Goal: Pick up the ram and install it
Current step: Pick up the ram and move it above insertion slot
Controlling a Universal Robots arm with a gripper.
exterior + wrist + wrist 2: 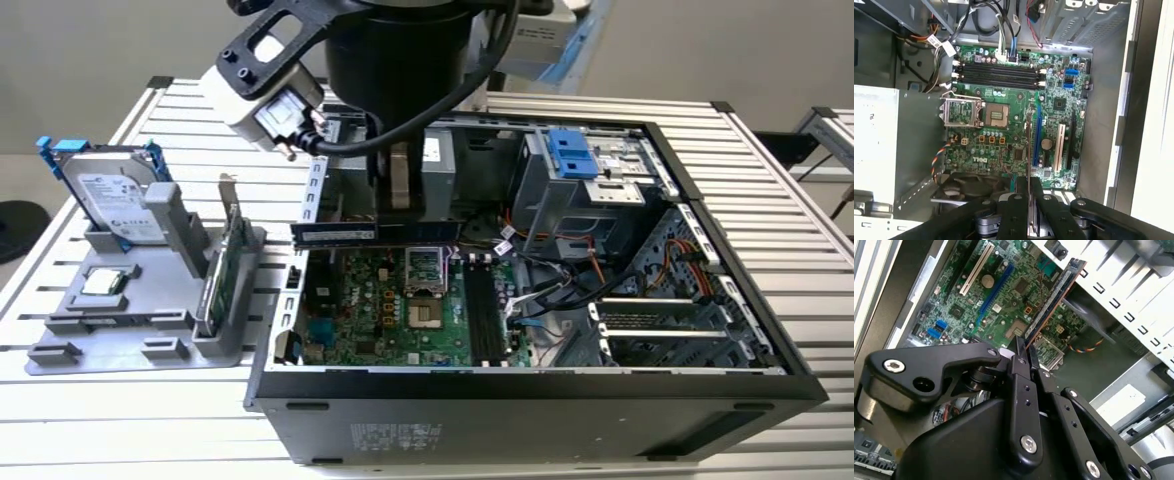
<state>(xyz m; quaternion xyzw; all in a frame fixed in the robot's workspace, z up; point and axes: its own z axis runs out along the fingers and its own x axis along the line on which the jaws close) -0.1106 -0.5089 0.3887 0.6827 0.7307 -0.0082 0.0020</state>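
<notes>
My gripper (pixel 1022 351) is shut on the ram (pixel 1054 295), a long dark stick with black chips, gripped near its middle and hanging above the green motherboard (pixel 1004 315). In the exterior view the ram (pixel 336 233) lies level under the gripper (pixel 400 215), over the rear part of the open computer case. The first wrist view has the ram (pixel 1028 145) edge-on between the fingers (pixel 1016 200), above the board's middle. The black memory slots (pixel 996 75) lie apart from it, past the processor socket (pixel 996 114).
A grey fixture (pixel 80 330) at the exterior view's left holds a silver hard drive (pixel 114 200), a green card with a metal bracket (pixel 220 270) and a small chip (pixel 104 283). Case walls (pixel 534 395), a drive cage with a blue latch (pixel 570 152) and loose cables (pixel 587 275) surround the board.
</notes>
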